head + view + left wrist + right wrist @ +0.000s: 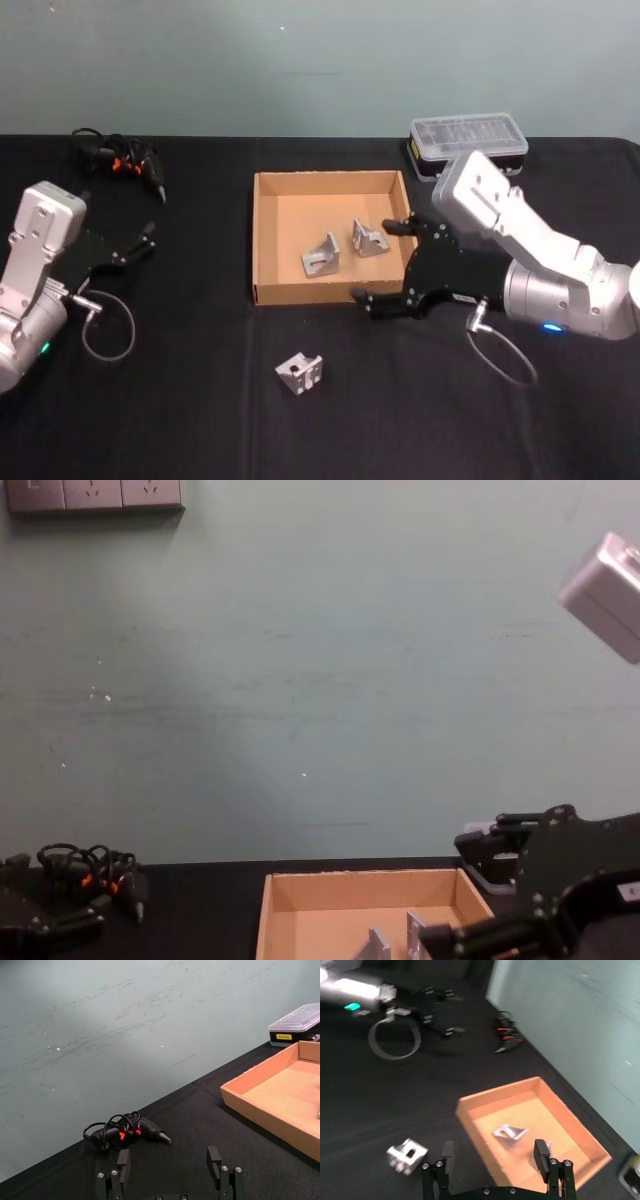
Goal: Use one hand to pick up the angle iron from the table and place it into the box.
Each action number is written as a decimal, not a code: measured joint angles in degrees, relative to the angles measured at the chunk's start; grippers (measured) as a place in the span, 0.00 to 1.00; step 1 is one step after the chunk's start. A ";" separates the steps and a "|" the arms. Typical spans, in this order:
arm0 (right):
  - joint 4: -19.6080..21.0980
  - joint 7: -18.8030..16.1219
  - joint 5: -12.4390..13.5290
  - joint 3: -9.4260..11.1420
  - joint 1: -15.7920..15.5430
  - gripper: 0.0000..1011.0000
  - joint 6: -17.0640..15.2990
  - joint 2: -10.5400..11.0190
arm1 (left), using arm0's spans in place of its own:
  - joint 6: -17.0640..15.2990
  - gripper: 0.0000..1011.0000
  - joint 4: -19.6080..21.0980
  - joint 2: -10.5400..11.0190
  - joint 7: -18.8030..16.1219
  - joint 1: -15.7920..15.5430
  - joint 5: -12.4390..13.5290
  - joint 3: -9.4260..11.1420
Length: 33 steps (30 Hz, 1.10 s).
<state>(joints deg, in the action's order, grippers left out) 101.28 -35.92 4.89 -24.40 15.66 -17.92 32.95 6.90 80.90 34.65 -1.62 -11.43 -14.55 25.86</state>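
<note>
On the table (200, 420), just in front of the box (300, 296), note one angle iron (298, 373) lying loose, apart from the cardboard and touched by nothing. Inside the box, count two more angle irons (320, 256), side by side near the middle of the floor. At the box's right wall, find the right gripper (375, 260) with claw spread wide, holding nothing. At the far left, well apart from the box, log the left gripper (125, 255) parked, claw likewise wide and empty. Behind the box's right corner, record a clear-lidded plastic case (468, 135); at the back left, a black tool with coiled cable (120, 160).
</note>
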 joint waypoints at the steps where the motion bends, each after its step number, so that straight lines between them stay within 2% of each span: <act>1: 0.00 -1.59 -0.34 -0.99 0.77 0.99 0.90 1.14 | 0.00 0.99 0.00 0.00 0.00 0.00 0.00 0.00; 3: 0.01 -3.21 -0.70 -2.10 1.68 0.99 1.78 2.23 | 0.00 0.99 0.00 0.00 0.00 0.00 0.00 0.00; 7: -0.09 -7.87 -2.31 -5.61 4.65 0.99 4.36 5.03 | 0.00 0.99 0.00 0.00 0.00 0.00 0.00 0.00; 13: -0.79 -11.84 -4.78 -9.78 8.19 0.99 6.74 6.75 | 0.00 0.99 0.00 0.00 0.00 0.00 0.00 0.00; 19: -1.56 -14.55 -7.40 -13.86 11.17 0.99 8.67 7.33 | 0.00 0.99 0.00 0.00 0.00 0.00 0.00 0.00; 20: -1.56 -14.55 -7.40 -13.86 11.17 0.99 8.67 7.33 | 0.00 0.99 0.00 0.00 0.00 0.00 0.00 0.00; 23: -1.97 -15.66 -8.85 -15.88 12.52 0.99 9.43 7.37 | 0.00 0.99 0.00 0.00 0.00 0.00 0.00 0.00; 26: -2.57 -16.62 -10.35 -18.00 13.95 0.99 10.01 7.21 | 0.00 0.99 0.00 0.00 0.00 0.00 0.00 0.00; 33: -3.91 -17.44 -12.55 -21.21 16.25 0.99 10.68 6.30 | 0.00 0.99 0.00 0.00 0.00 0.00 0.00 0.00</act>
<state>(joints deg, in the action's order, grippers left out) 97.37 -53.36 -7.66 -45.61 31.92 -7.24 39.24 6.90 80.90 34.65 -1.62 -11.43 -14.55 25.86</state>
